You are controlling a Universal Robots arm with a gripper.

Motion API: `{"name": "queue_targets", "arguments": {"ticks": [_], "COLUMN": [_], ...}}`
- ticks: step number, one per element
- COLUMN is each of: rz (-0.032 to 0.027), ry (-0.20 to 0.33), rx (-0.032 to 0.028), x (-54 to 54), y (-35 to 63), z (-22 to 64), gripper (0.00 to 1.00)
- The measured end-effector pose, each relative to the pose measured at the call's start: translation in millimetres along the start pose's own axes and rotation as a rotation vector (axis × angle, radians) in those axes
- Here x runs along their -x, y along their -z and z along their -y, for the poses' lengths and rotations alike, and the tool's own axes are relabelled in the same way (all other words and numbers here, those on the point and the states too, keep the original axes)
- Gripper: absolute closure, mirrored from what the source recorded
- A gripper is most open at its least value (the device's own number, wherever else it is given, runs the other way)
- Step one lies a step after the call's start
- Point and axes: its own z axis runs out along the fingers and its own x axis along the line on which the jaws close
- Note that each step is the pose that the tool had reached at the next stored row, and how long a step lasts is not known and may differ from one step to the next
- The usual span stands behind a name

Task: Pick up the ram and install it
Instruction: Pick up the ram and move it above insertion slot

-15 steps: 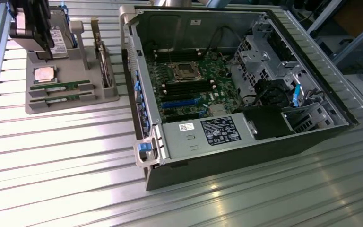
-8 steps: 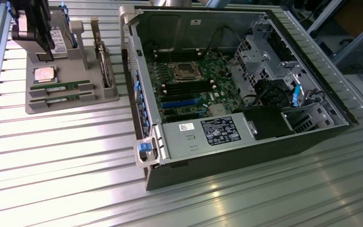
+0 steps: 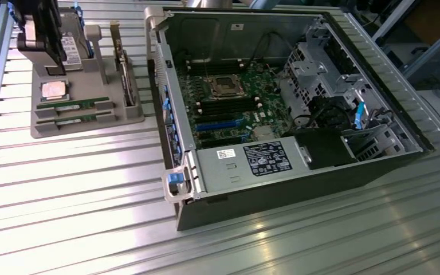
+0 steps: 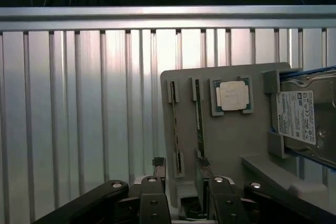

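With the claw (image 4: 185,192) standing open above the tray (image 3: 82,130) at the exterior view's upper left, where the ram (image 3: 73,105) is slotted beside its twin (image 3: 75,119), the tray wall could be struck, or the stick nipped askew, by a misaligned descent.

the gripper (image 3: 40,43) is cut off by the exterior view's top edge and hides part of the hard drive (image 3: 73,43) standing at the far end of the grey holder (image 3: 90,123). in the wrist view the hard drive runs out past the picture's edge, and the end of one of the two ram sticks (image 4: 199,124) slips behind one of the gripper's spread fingers (image 4: 220,203). the print on the sticks' white labels is too small to read.
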Motion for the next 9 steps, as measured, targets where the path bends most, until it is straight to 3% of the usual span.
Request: {"name": "queue_targets", "arguments": {"ticks": [9], "rz": [-0.0011], "ry": [0.025], "rx": [0.0006], "x": [0.0], "y": [-3.0], "z": [0.1], "gripper": [0.64]}}
